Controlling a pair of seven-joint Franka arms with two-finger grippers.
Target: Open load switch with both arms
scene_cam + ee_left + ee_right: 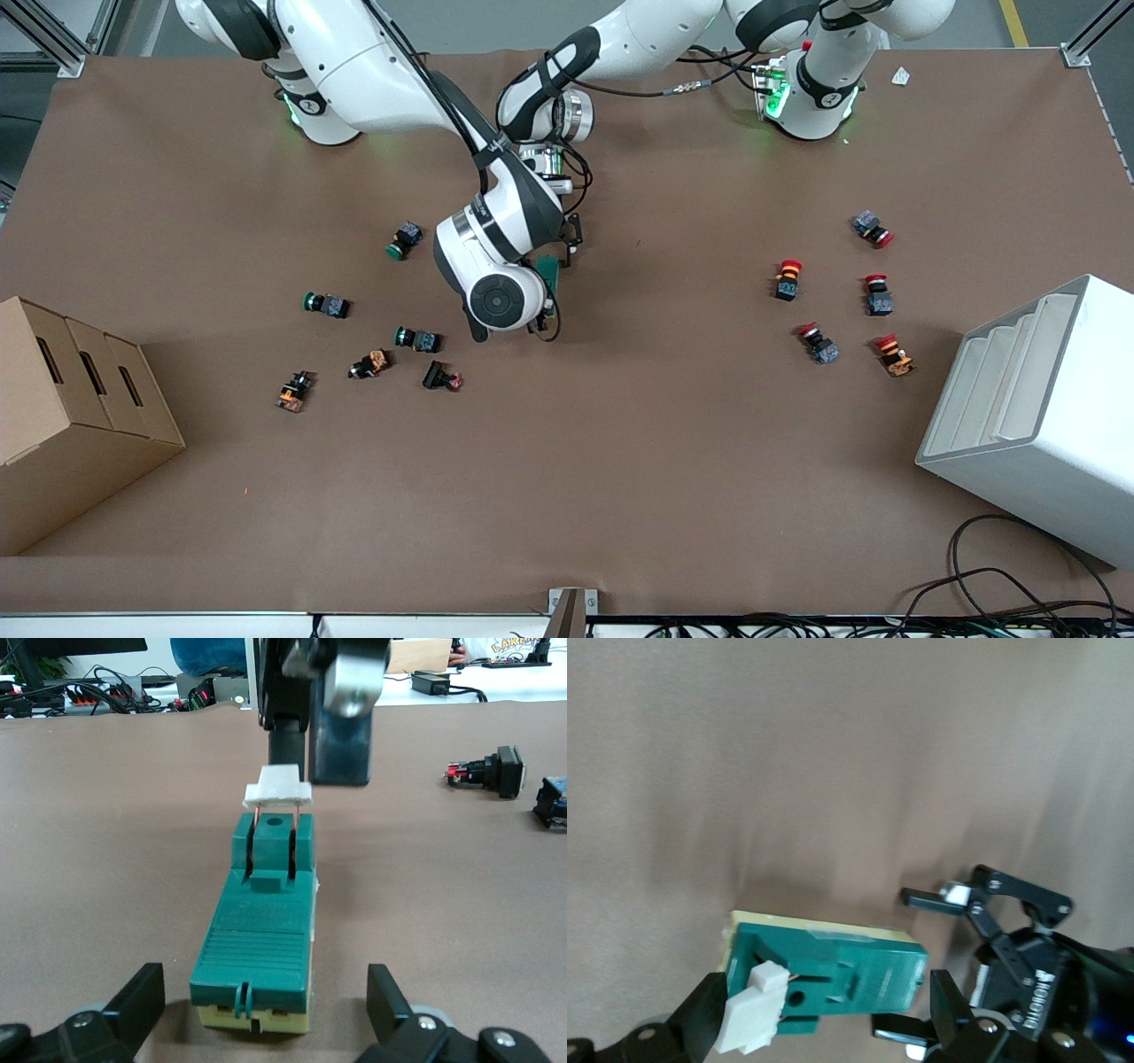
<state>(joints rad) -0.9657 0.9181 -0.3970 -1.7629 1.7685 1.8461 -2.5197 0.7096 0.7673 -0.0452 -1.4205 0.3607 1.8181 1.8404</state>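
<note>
Black fingers of the left end effector (266,1023) are standing spread apart, one on each side of the load switch's (257,939) cream-based end without touching it. At the switch's other end, the right end effector (824,1028) is reaching in around the white toggle (278,787), its fingers spread on either side of it. The dark-green switch is lying flat on the brown desk (620,425) near the middle, under both wrists, between scattered green (325,304) and red push-buttons (788,278).
</note>
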